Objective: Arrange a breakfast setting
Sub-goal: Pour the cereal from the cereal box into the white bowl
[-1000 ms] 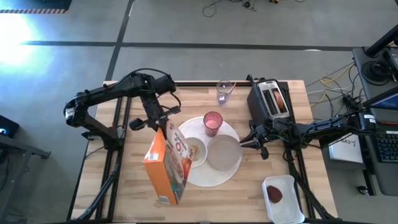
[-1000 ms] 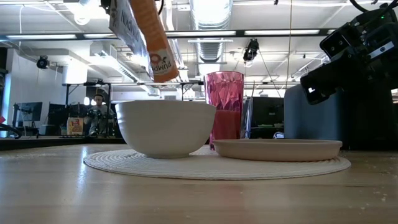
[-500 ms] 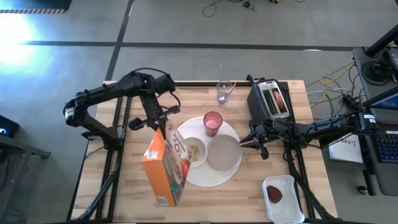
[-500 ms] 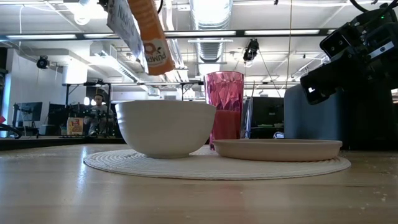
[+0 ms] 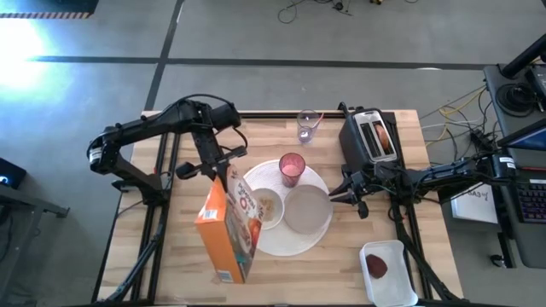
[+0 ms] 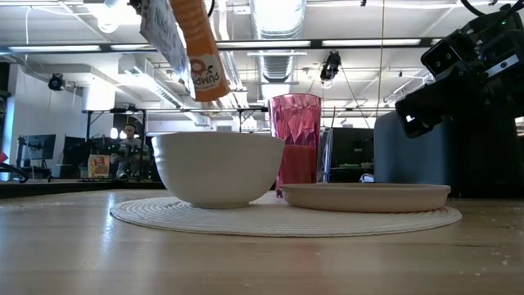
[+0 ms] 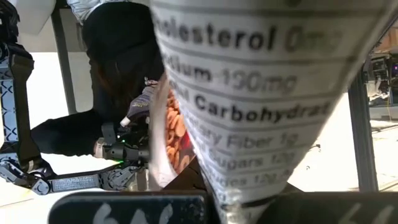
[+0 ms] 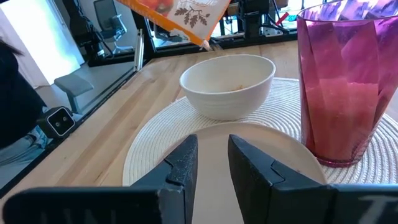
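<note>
The left gripper (image 5: 223,173), clamped on the tilted cereal box (image 5: 229,227), has lifted its mouth slightly above the small white bowl (image 5: 266,207); pouring seems to be still under way. The right gripper (image 5: 348,194) waits slightly parted.

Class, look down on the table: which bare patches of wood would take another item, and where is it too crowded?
Free: the near left corner beside the cereal box, and the far strip between the left gripper and the clear glass. Crowded: the round placemat holding bowl, small plate and pink cup, with the right gripper and toaster alongside.

Robotics lab: ceiling ducts (image 6: 274,20), monitors (image 6: 39,150), wooden table (image 5: 171,256) on concrete floor (image 5: 256,34).
</note>
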### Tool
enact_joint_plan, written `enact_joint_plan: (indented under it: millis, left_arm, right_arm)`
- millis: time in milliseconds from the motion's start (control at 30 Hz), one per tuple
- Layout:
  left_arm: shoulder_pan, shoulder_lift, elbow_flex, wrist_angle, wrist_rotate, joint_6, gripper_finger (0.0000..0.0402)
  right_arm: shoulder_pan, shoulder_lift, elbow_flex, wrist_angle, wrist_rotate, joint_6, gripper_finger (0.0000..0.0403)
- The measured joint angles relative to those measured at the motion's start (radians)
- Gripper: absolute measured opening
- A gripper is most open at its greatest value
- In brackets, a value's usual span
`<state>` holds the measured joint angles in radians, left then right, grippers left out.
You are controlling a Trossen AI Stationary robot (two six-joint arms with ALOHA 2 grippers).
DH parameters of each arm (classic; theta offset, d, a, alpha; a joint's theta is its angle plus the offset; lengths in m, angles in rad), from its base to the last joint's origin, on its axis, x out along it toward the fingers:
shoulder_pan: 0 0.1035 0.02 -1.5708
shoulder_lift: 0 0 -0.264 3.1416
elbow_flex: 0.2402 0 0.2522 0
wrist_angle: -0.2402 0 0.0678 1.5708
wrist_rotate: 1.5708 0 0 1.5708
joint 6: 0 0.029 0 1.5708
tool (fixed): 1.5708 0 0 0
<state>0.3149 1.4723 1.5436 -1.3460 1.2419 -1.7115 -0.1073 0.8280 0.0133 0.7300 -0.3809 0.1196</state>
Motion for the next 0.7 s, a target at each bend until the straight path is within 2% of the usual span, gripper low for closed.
enact_joint_plan:
  millis: [700]
  left_arm:
    - [0.002,-0.002,0.000,-0.006,-0.042,-0.005,0.0000]
  right_arm:
    - [0.000,0.000,0.000,0.000,0.000,0.000,0.0082]
